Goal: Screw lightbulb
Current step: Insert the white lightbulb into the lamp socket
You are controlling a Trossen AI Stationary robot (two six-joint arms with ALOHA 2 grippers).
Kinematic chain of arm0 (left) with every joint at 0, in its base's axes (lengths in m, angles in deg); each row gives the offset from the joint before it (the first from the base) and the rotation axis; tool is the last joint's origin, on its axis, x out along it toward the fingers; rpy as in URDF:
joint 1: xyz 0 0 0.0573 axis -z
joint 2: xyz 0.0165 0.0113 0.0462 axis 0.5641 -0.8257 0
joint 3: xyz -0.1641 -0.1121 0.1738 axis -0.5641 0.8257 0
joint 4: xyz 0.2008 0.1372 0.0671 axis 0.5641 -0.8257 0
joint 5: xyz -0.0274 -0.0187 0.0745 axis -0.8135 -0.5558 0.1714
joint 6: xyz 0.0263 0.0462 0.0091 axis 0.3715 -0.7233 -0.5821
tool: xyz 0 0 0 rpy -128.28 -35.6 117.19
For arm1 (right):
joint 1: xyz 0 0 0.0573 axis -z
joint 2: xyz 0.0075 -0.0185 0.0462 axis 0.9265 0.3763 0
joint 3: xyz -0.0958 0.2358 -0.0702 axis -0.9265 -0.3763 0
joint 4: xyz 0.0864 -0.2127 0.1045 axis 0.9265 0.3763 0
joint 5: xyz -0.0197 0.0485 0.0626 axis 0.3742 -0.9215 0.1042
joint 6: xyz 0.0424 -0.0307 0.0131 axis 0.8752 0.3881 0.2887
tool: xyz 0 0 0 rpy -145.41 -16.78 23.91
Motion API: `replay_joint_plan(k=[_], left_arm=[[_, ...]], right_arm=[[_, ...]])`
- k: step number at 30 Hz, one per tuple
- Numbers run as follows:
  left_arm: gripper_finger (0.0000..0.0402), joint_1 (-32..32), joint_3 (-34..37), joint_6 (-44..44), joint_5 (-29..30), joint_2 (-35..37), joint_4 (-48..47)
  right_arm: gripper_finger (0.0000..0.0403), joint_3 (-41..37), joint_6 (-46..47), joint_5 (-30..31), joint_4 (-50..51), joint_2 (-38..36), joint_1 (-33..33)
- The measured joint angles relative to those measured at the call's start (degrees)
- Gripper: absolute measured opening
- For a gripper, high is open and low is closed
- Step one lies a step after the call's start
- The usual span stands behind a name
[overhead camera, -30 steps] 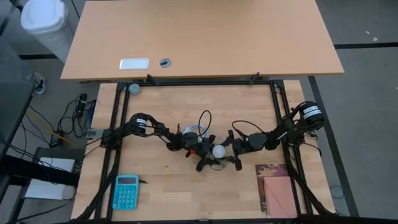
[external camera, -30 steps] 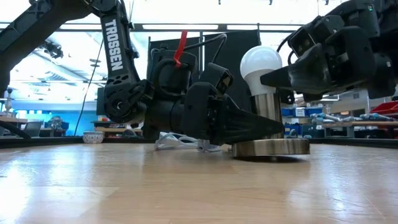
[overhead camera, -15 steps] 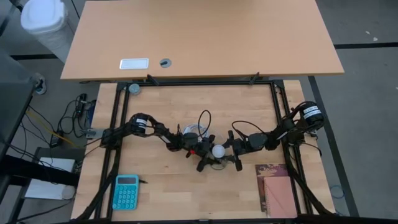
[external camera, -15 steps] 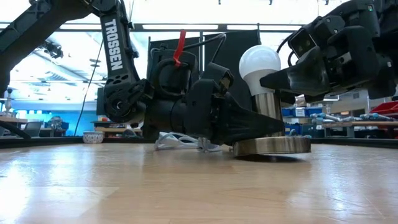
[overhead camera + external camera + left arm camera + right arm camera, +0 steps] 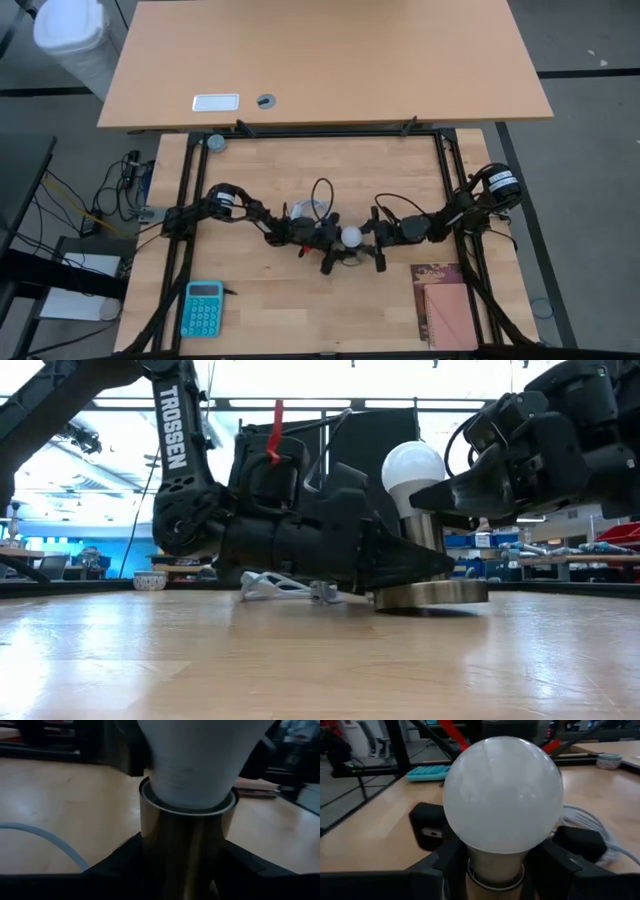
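Fingers of your right gripper (image 5: 490, 865) have just drawn in around the neck of the lightbulb (image 5: 415, 468), which stands upright in the metal socket (image 5: 187, 845) at mid-table. Your left gripper (image 5: 425, 560) remains clamped on the socket's barrel, now sitting lower against the table than a moment ago. You look set for another twist, so watch the coiled cable (image 5: 275, 585) behind.

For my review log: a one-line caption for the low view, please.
Left gripper steadies the metal socket while right gripper clasps the lightbulb seated in it.
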Motion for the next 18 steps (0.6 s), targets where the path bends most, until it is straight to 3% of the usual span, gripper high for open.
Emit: replay_joint_plan(k=[18], left_arm=[[0.0198,5.18,-1.3,-1.05,28.81,-0.09,-2.05]], right_arm=[[0.0185,2.4,-2.5,14.13,4.1,0.04,-3.15]])
